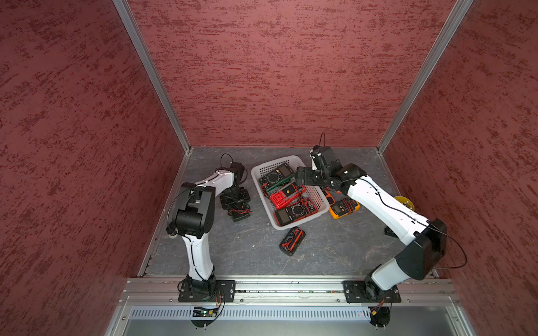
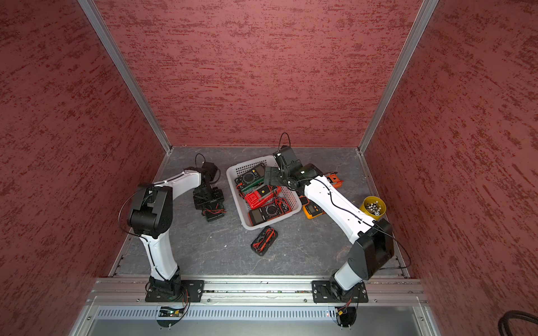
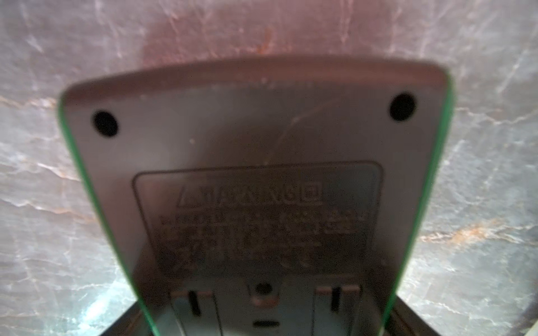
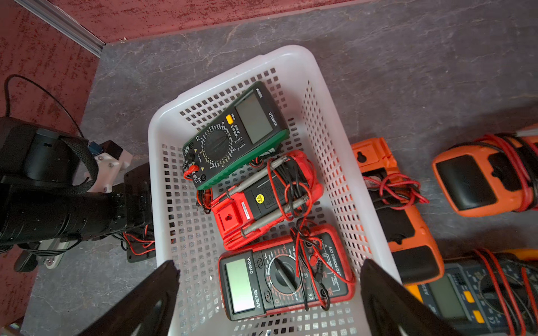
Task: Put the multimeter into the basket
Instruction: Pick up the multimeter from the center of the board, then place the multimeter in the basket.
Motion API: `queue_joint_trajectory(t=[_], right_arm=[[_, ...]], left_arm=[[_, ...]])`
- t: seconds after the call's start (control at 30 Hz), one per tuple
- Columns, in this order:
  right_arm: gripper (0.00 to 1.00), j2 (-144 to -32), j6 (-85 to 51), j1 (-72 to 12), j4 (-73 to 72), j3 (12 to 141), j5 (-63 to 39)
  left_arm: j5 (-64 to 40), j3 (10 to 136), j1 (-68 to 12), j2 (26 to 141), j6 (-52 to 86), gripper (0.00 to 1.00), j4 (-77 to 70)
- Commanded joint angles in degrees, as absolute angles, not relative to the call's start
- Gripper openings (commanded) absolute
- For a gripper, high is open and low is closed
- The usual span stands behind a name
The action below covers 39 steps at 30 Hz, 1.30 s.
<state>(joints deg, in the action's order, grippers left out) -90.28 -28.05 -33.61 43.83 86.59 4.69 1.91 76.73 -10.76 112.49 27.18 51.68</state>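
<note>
**A:** The left wrist camera is jammed right up close. The blurred grey back of a green-edged multimeter (image 3: 256, 174) fills the view, its label is unreadable and its lower end is cut off.

**B:** And the left end effector (image 1: 235, 203)?

**A:** It's over that meter, which lies on the surface left of the basket (image 4: 334, 139), outside it. Only dark finger edges show, but it's gripping the meter.

**B:** Right end effector (image 4: 269, 263)?

**A:** Fingers spread wide with nothing between them, hanging above the basket.

**B:** Give me the count.

**A:** Three are in the basket. There's a green DT9205A multimeter (image 4: 235, 133) face up and a red multimeter (image 4: 262, 200) face down with its probes on its back. The ANENG multimeter (image 4: 285, 279) is face up under looped leads.

**B:** Outside?

**A:** Five, counting the green-edged one. A black multimeter (image 1: 292, 241) wrapped in leads lies in front of the basket. An orange multimeter (image 4: 398, 209) lies face down just beside the basket's right wall. A second orange multimeter (image 4: 480, 186) and a yellow multimeter (image 4: 465, 299) are both cut off at the frame edge. In both top views the right arm (image 1: 384, 209) covers much of that group.

**B:** Anything else?

**A:** One yellow cup (image 2: 373, 207) near the right wall, and its contents are too small to name.

**B:** The room?

**A:** A grey, pale-veined surface (image 1: 233, 256) with red textured walls (image 1: 276, 72) on three sides. There are aluminium posts (image 1: 151, 72) in the corners, and both arms are bolted to a metal rail (image 1: 291, 283) in front.
</note>
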Motion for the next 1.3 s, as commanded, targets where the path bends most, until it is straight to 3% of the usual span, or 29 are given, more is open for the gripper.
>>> queue_joint_trajectory(t=[0.0, 0.07, 0.37, 0.6, 1.1, 1.27], right_arm=[[0.99, -89.1, -27.6, -33.7, 45.2, 88.2, 7.4], [0.99, -88.7, -28.2, -33.7, 45.4, 88.2, 8.5], [0.99, -84.8, -33.1, -32.2, 44.1, 84.4, 12.0], [0.99, -81.7, -37.4, -29.1, 43.3, 80.8, 10.9], [0.99, -76.6, -43.4, -22.4, 43.4, 74.4, 7.8], [0.99, -74.6, -44.4, -21.5, 43.5, 72.6, 7.5]], left_arm=[[6.3, 76.5, -10.0, 111.5, 25.0, 0.16, 50.0], [7.3, 77.3, -10.0, 110.0, 24.2, 0.01, 50.3], [8.3, 84.2, -10.6, 101.4, 12.9, 0.00, 48.7], [-4.2, 92.5, -14.1, 97.4, -2.5, 0.00, 45.0], [-26.1, 116.0, -25.5, 113.6, -21.4, 0.00, 55.2], [-23.5, 119.2, -28.7, 118.2, -26.9, 0.00, 59.7]])
